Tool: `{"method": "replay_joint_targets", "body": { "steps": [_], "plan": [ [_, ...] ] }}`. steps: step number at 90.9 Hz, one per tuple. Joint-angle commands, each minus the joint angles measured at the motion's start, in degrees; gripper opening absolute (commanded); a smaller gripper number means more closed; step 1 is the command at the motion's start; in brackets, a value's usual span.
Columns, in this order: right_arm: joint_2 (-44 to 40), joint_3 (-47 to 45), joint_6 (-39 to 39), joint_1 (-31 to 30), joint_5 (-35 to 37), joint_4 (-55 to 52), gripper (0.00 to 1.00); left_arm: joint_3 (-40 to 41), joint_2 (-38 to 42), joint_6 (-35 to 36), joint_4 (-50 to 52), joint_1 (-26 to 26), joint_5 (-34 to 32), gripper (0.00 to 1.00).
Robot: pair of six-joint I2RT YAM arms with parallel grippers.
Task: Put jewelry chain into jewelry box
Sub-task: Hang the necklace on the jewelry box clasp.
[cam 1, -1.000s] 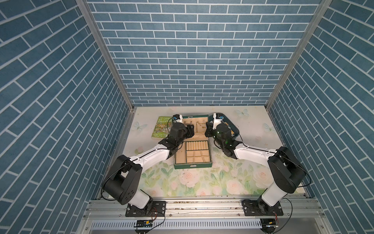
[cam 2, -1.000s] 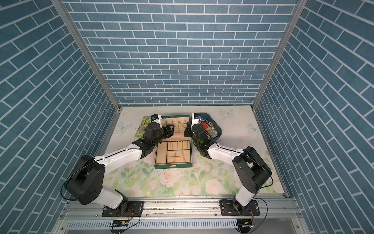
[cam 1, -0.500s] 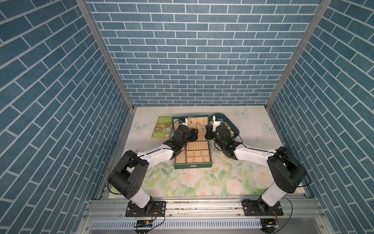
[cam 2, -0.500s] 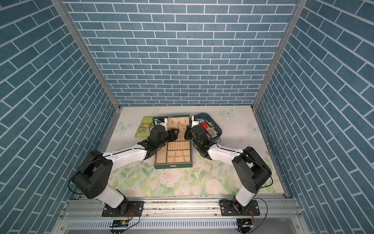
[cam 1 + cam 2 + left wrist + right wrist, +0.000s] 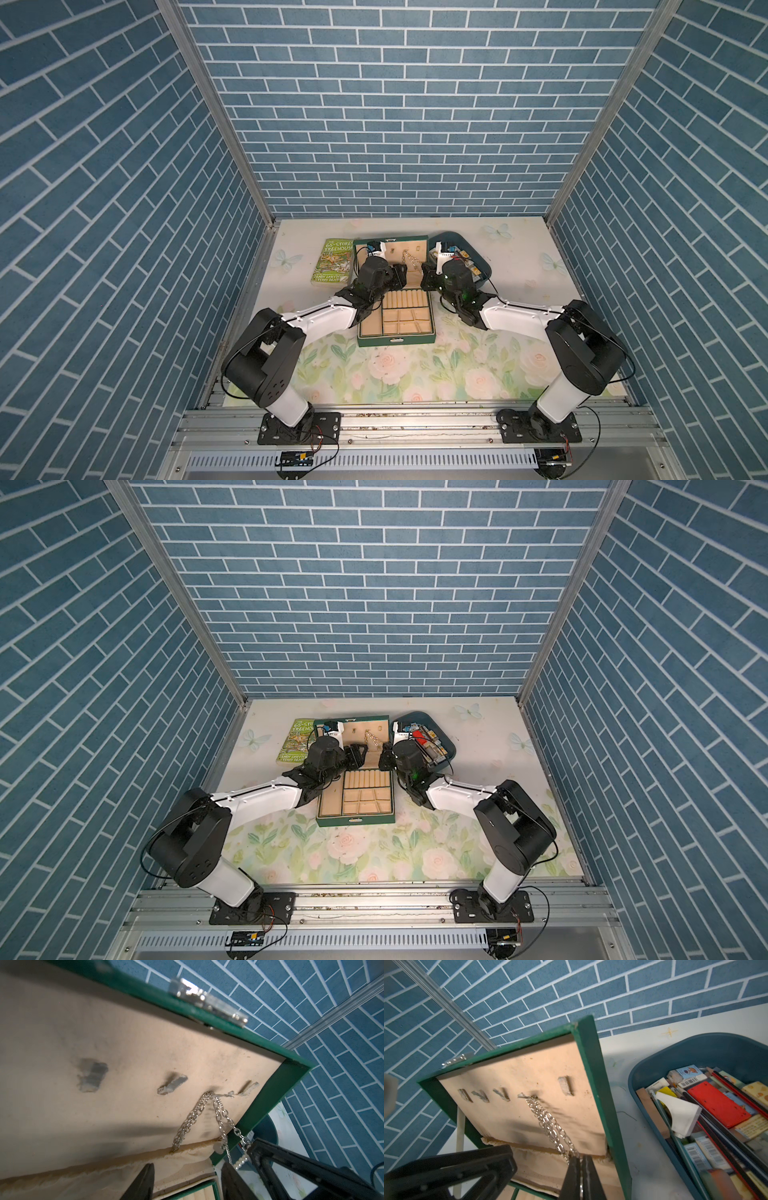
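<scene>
A dark green rectangular hinged jewelry box [image 5: 395, 340] with beige lining; a silver metal link chain [image 5: 548, 1123]; a blue-grey oval plastic tray [image 5: 695, 1045]; a pale desk [image 5: 415, 374] printed with pink roses and butterflies; blue brick-patterned walls [image 5: 395, 124].

- In both top views, the jewelry chain [image 5: 411, 262] is only a pale thread on the raised lid of the jewelry box [image 5: 395, 363]. Its links are too small to make out.
- The left arm [image 5: 324, 320] hides part of the box's left side there, and the right arm [image 5: 519, 320] hides the near side of the blue-grey tray [image 5: 484, 266].
- The end of the book [image 5: 297, 746] title is lost behind the box's raised lid.
- In the left wrist view, the clasp [image 5: 207, 1001] and one lid hook [image 5: 92, 1077] are blurred. The left gripper [image 5: 188, 1165] is cut off by the picture's edge.
- In the right wrist view, the chain's lower end disappears between the pressed-together fingers of the right gripper [image 5: 581, 1159]. The tray runs off the picture's edge.
</scene>
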State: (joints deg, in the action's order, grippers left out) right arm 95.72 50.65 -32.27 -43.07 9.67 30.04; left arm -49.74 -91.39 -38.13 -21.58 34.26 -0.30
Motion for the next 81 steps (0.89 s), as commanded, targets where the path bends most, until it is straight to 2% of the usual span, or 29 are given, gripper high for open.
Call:
{"method": "replay_joint_targets", "body": {
  "steps": [1,31,73,81],
  "plan": [
    [-0.7,-1.2,-1.4,-0.1,-0.3,-0.7,0.00,1.0,0.2,0.6,-0.7,0.3,-0.4,0.55],
    [0.6,-0.8,-1.7,-0.1,-0.7,-0.6,0.00,1.1,0.8,0.6,-0.6,0.2,-0.6,0.55],
    [5.8,4.2,-3.7,-0.1,-1.8,-3.3,0.00,1.3,2.3,1.6,0.2,0.2,-1.7,0.56],
    [6.2,4.7,-3.8,-0.1,-2.2,-3.4,0.08,1.3,2.8,1.7,0.3,0.2,-1.9,0.56]
  ]
}}
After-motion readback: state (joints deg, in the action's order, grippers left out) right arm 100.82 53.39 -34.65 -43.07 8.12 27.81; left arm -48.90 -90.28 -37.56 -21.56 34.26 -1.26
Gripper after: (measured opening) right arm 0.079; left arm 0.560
